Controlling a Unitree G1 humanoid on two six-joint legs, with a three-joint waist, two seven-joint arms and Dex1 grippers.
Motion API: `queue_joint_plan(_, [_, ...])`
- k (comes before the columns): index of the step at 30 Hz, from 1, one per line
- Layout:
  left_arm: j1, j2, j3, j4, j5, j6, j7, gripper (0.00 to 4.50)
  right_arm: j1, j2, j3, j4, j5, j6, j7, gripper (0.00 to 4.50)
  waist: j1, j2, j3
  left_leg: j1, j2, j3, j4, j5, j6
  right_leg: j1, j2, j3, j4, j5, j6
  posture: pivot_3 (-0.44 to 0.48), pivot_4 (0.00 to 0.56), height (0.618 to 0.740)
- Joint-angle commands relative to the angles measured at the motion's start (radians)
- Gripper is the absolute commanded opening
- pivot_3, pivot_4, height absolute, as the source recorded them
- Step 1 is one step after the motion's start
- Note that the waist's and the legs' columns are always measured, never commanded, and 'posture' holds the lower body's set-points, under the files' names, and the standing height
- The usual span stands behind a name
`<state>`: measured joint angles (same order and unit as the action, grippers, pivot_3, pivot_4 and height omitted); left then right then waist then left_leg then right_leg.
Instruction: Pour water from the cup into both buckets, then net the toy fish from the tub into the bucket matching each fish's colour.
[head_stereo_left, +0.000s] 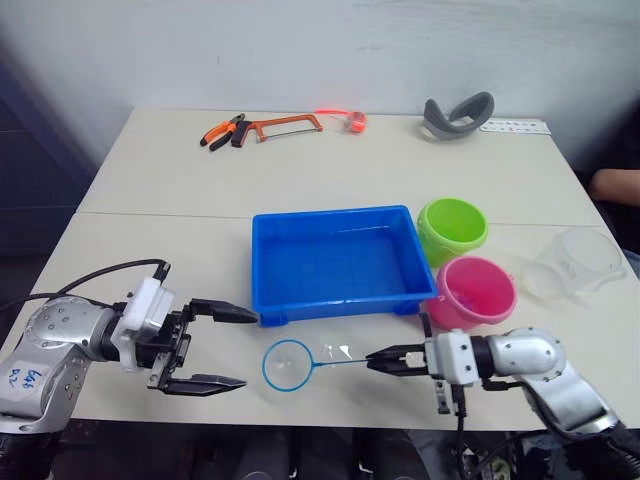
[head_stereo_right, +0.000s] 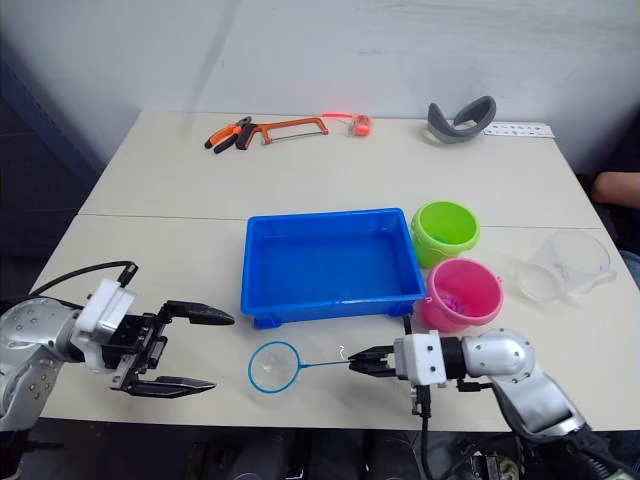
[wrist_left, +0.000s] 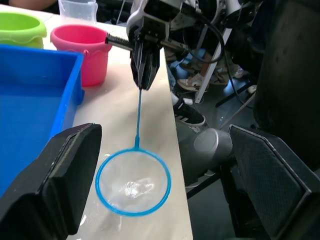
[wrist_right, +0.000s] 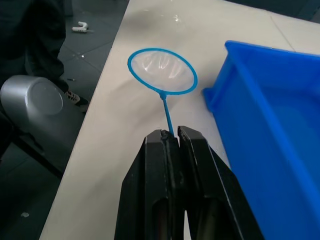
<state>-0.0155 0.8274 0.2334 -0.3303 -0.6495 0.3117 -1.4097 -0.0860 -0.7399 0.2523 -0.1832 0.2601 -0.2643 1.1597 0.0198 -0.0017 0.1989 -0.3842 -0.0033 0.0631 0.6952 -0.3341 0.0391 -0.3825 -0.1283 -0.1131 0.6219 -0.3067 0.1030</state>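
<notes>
Currently I'm pinching the net (head_stereo_left: 290, 364) by its handle in my right gripper (head_stereo_left: 378, 358), hoop held level just in front of the tub (head_stereo_left: 340, 300) — ready to set down; my left gripper (head_stereo_left: 236, 348) is waiting spread wide beside the hoop

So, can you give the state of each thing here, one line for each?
Net: level above the table, handle gripped.
Right gripper: shut on the net handle.
Left gripper: open, holding nothing.
Tub: upright, no fish visible.
Green bucket: upright.
Pink bucket: upright.
Cup: upright.
</notes>
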Motion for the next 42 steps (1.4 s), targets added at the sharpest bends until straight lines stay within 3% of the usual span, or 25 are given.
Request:
queue_joint_plan(1, [0.023, -0.008, 0.004, 0.026, 0.028, -0.053, 0.008, 4.42, 0.003, 0.026, 0.013, 0.067, -0.062, -0.085, -0.009, 0.00, 0.001, 0.000, 0.000, 0.000, 0.000, 0.000, 0.000, 0.000, 0.000, 0.000, 0.000, 0.000, 0.000, 0.000, 0.000, 0.000, 0.150, 0.740])
queue_joint_plan(9, [0.030, 0.006, -0.012, 0.050, 0.030, -0.066, 0.003, 4.42, -0.049, 0.097, 0.038, 0.259, -0.124, -0.207, -0.011, 0.00, -0.004, 0.000, 0.000, 0.000, 0.000, 0.000, 0.000, 0.000, 0.000, 0.000, 0.000, 0.000, 0.001, 0.000, 0.000, 0.000, 0.150, 0.740])
queue_joint_plan(15, [0.029, 0.026, -0.004, 0.044, 0.011, -0.046, 0.007, 4.42, -0.039, 0.113, 0.028, 0.293, -0.086, -0.207, 0.004, 0.00, -0.006, 0.000, 0.000, 0.000, 0.000, 0.000, -0.001, 0.000, 0.000, 0.000, 0.000, -0.001, 0.001, 0.000, 0.000, 0.000, 0.150, 0.740])
queue_joint_plan(21, [0.032, 0.036, 0.031, 0.058, -0.009, -0.019, 0.022, 4.50, -0.027, 0.106, -0.006, 0.242, -0.022, -0.171, 0.013, 2.16, -0.007, 0.000, 0.000, 0.000, 0.000, -0.001, -0.001, 0.000, 0.000, 0.000, -0.001, -0.001, 0.001, 0.000, 0.000, 0.000, 0.150, 0.740])
queue_joint_plan(26, [0.067, 0.044, 0.097, 0.056, -0.024, -0.003, 0.044, 4.50, 0.027, 0.020, -0.074, 0.089, 0.056, -0.115, 0.036, 4.48, -0.007, 0.002, 0.001, 0.000, 0.000, -0.001, -0.002, 0.000, 0.000, 0.000, -0.001, -0.001, 0.000, 0.000, 0.000, 0.000, 0.150, 0.740])
queue_joint_plan(32, [0.161, 0.044, 0.199, 0.092, 0.079, -0.009, 0.197, 4.50, 0.216, -0.174, -0.320, -0.249, 0.254, 0.101, -0.001, 4.48, 0.003, 0.002, 0.001, 0.001, 0.000, -0.001, -0.004, -0.001, 0.000, 0.001, -0.002, -0.001, -0.002, 0.000, 0.000, 0.000, 0.150, 0.740])
queue_joint_plan(37, [0.242, 0.025, 0.253, 0.156, 0.167, -0.121, 0.242, 4.50, 0.378, -0.233, -0.573, -0.271, 0.248, 0.220, -0.040, 4.48, 0.004, 0.001, 0.000, 0.010, 0.000, 0.001, -0.011, -0.003, 0.000, 0.008, -0.002, 0.001, -0.011, 0.000, 0.000, 0.000, 0.150, 0.740])
queue_joint_plan(42, [0.234, 0.010, 0.240, 0.284, 0.204, -0.228, 0.230, 4.50, 0.488, -0.180, -0.780, -0.236, 0.283, 0.164, 0.031, 4.48, 0.007, 0.001, 0.000, 0.011, 0.000, 0.001, -0.014, -0.004, -0.001, 0.008, -0.002, 0.002, -0.011, 0.000, -0.001, 0.000, 0.150, 0.740])
